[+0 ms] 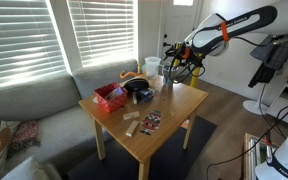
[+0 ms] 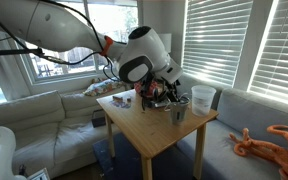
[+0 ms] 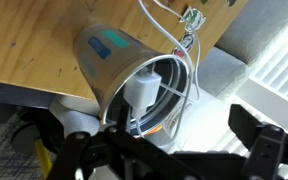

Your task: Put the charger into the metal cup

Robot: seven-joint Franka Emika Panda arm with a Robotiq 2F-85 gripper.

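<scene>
The charger (image 3: 141, 90) is mostly in: in the wrist view I see its white block sitting inside the metal cup (image 3: 104, 50), with loops of cord curled round the inner wall. One strand of cord (image 3: 187, 55) climbs over the rim and runs out onto the table (image 3: 34, 40), ending in a small plug that lies outside the cup. I cannot tell how much slack is left out there. In both exterior views the cup (image 1: 167, 83) (image 2: 179, 112) stands upright near the far right corner of the table, just beside a taller white container (image 1: 152, 68). A red basket (image 1: 109, 98) sits well to its left. The gripper (image 3: 174, 160) hangs right above the cup's mouth with its fingers spread wide, and I see nothing held between them. I judge this to be the end of the drop, with the task close to done but not clean. My next move should be to reach for the stray strand, pinch it lightly near the rim and feed it down inside. I must not nudge the cup, as it looks light enough to tip.
</scene>
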